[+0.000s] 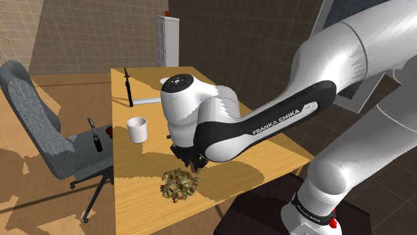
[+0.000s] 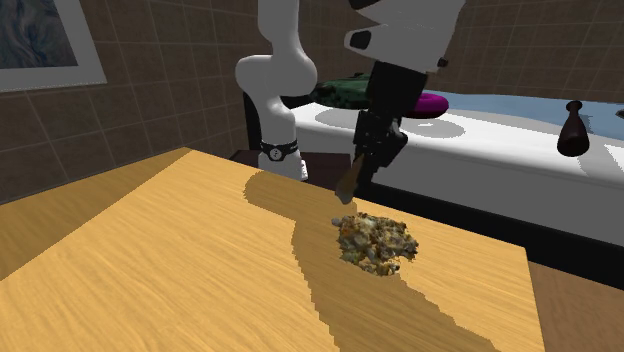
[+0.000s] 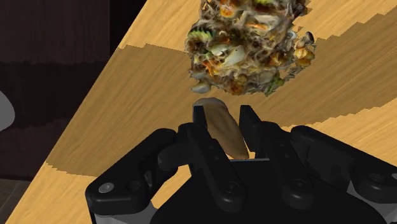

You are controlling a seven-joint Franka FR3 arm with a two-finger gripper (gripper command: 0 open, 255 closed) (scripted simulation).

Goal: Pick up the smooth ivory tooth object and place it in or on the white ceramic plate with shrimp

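My black gripper [image 3: 224,119] is shut on a smooth tan, tooth-shaped object [image 3: 224,127], whose rounded tip pokes out past the fingertips. In the second exterior view the tooth [image 2: 349,180] hangs from the gripper [image 2: 356,178] a little above the wooden table, just beside the shrimp plate [image 2: 376,240], a mottled heap of food. In the shoulder view the gripper [image 1: 190,162] hovers just beside that heap [image 1: 178,183], near the table's front edge. The plate's own rim is hidden under the food.
A white cup [image 1: 137,129] stands further back on the wooden table [image 1: 150,167], with a long black tool [image 1: 127,85] and a white bar beyond it. A grey office chair [image 1: 40,127] stands off the table's left side in the shoulder view.
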